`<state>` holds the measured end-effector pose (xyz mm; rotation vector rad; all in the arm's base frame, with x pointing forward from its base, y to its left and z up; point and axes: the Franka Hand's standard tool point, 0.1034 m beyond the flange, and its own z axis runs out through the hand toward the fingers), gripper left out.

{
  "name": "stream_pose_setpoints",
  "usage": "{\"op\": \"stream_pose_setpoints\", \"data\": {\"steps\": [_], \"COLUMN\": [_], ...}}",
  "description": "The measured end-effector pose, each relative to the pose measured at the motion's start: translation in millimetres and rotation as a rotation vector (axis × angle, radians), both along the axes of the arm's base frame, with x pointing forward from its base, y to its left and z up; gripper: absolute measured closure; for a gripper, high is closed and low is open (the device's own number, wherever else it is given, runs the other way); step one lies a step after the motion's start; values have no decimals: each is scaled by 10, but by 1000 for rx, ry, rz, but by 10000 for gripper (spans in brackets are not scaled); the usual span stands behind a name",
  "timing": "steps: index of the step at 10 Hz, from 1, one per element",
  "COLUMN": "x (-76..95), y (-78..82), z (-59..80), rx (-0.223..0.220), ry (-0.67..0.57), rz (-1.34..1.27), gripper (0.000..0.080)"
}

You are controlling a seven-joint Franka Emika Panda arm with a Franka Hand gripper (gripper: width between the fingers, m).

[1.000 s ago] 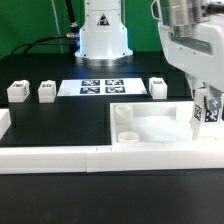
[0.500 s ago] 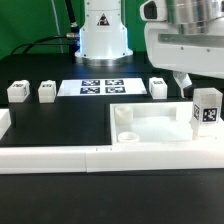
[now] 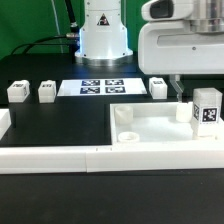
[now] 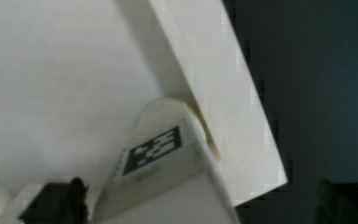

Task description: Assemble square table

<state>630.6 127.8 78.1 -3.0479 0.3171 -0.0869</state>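
Outside, one leg (image 3: 207, 108) stands upright at a corner of the slab (image 3: 150, 128) on the exterior view's right, while three legs (image 3: 46, 91) wait loose on the worktop (image 3: 60, 125) beyond. From the wrist, the tool (image 4: 202, 200) hangs wide and empty above that leg, so roughly a quarter of the job looks done.

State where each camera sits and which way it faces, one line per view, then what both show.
Exterior view: off the arm, low at the table's near edge, facing across the square table slab toward the robot base; the arm fills the upper part on the exterior view's right.
Wrist view: on the wrist, looking down between the open jaws at the slab's rim; only the two jaw tips show.
Shared: the slab and, apparently, the tagged leg block standing on it.
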Motion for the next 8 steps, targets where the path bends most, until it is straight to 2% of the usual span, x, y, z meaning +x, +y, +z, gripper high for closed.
{"op": "stream_pose_setpoints", "data": {"steps": [2, 3, 4, 5, 6, 8], "x": [-8, -9, -8, -9, -11, -12], "y": [9, 16, 14, -28, -49, -54], "z": [-29, -29, -30, -36, -44, -47], "rx": [-2, 1, 5, 9, 10, 21], "ry": [-27, -26, -23, -15, -11, -2], "rz": [102, 82, 48, -28, -71, -190], "gripper": [150, 251, 251, 434, 496, 496]}}
